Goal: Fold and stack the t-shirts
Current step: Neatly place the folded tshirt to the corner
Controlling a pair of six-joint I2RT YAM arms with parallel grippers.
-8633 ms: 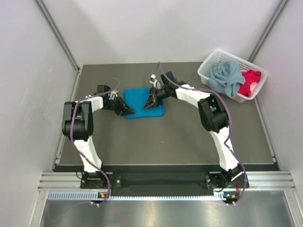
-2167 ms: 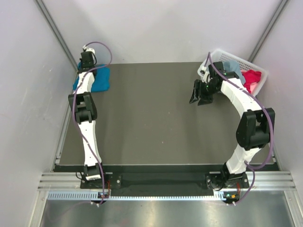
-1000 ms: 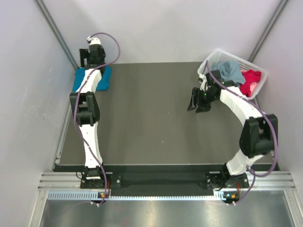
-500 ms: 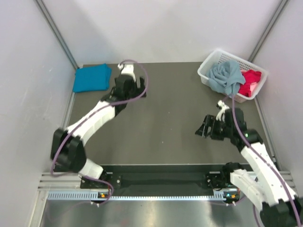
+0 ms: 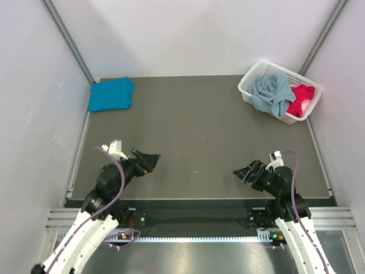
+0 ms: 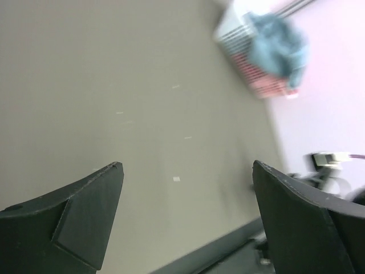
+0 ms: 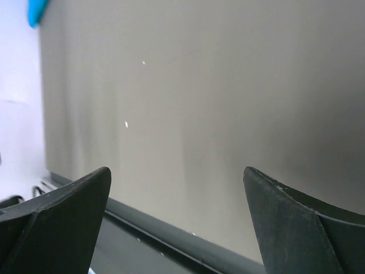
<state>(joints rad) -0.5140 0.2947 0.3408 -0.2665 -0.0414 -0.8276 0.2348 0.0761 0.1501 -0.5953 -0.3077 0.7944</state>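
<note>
**One shirt folded flat, two heaped in the basket**

We see the teal-blue t-shirt (image 5: 110, 95) folded into a flat, smooth rectangle. It lies at the far edge of the table, in the corner opposite the white lattice basket (image 5: 268, 63) and well apart from it. Its long axis runs across the table, pointing toward the basket.

Inside the basket, the grey-blue t-shirt (image 5: 272, 95) is a crumpled heap with no clear axis. The red-pink t-shirt (image 5: 300, 98) is bunched just beside it, on the side away from the teal one.

The table (image 5: 194, 131) is a matte, dark grey-olive slab enclosed by pale plain walls (image 5: 188, 34) with metal struts (image 5: 68, 40) in the corners.

The left gripper (image 5: 149, 160) and the right gripper (image 5: 245, 171) hover at the near edge, well apart from the basket. Both have their jaws spread wide, holding nothing.
</note>
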